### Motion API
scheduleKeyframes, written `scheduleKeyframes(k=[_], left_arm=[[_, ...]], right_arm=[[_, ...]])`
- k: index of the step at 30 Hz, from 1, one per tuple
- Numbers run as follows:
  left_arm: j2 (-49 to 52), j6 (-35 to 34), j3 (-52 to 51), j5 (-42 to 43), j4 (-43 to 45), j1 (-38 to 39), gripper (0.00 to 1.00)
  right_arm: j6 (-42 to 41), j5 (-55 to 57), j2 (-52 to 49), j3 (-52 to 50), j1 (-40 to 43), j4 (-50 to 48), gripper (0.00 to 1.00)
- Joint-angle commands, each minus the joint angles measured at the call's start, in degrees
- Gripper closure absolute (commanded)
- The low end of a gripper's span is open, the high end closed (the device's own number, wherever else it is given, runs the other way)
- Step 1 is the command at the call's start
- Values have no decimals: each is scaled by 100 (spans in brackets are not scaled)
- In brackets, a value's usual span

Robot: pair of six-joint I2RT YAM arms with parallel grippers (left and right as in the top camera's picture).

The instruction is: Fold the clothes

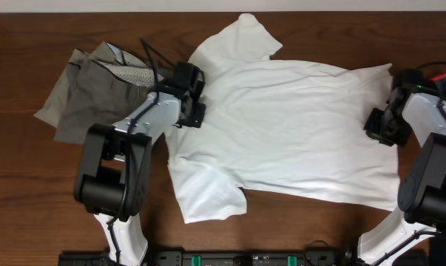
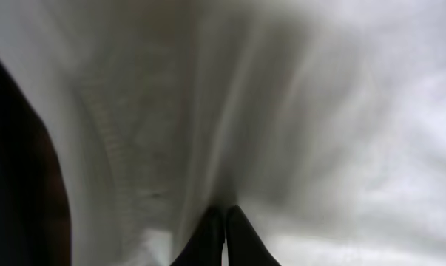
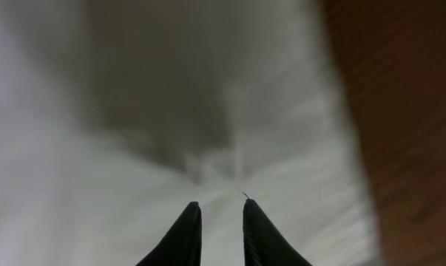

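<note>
Left wrist view: the left end effector [image 2: 224, 210] is pressed together on a thin pucker of the white T-shirt [image 2: 326, 111], with creases fanning away ahead of its tips. At the opposite end of the garment, the right end effector [image 3: 221, 201] stands narrowly parted over the cloth near the hem, with nothing pinched between its tips. Risk: the left grip holds little cloth, so a fast or uneven lift could let the fabric slip out. If one arm leads the other, the body would drag and wrinkle across the counter [image 1: 30, 192]. Between both end effectors the T-shirt lies spread and mostly flat, plain white, with one sleeve to each side of the left end effector. Beyond the left end effector, grey-khaki trousers [image 1: 89, 92] lie crumpled; a sweeping sleeve could catch them.
</note>
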State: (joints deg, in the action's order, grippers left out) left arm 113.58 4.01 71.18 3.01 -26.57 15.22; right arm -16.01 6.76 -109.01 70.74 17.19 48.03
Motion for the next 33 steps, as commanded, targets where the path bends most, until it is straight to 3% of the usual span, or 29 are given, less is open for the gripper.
scheduleKeyframes(k=[1,4,6,9,10,13,15,17,20,25,33], left_arm=[[203,-122,-70,-234,-76,-214,93],[166,-125,-57,-216,-76,-208,83],[63,-125,-20,-216,-120,-192,65],[-249,-127,31,-216,-214,-192,55],[-413,-127,48,-216,-269,-192,47],[-942,-127,74,-214,-404,-192,40],[-1425,-129,74,-214,-540,-192,35],[-1921,-136,74,-208,-719,-192,34],[-2540,-267,74,-111,-1034,-192,34],[-3421,-505,74,590,-1709,-192,34],[-3936,-647,74,686,-2524,-192,34]], right_arm=[[-133,219,11,-37,155,-87,82],[-101,223,11,-37,177,-291,82],[-63,160,11,-35,199,-439,82],[203,-487,13,-20,295,-529,78],[236,-682,13,-15,350,-527,76],[234,-907,13,4,577,-540,74],[234,-1156,13,50,837,-564,78],[258,-1836,13,57,1134,-704,92],[339,-2621,13,57,1478,-815,98],[341,-2953,13,11,1519,-798,99],[-138,-1075,-149,-273,981,-1290,98]])
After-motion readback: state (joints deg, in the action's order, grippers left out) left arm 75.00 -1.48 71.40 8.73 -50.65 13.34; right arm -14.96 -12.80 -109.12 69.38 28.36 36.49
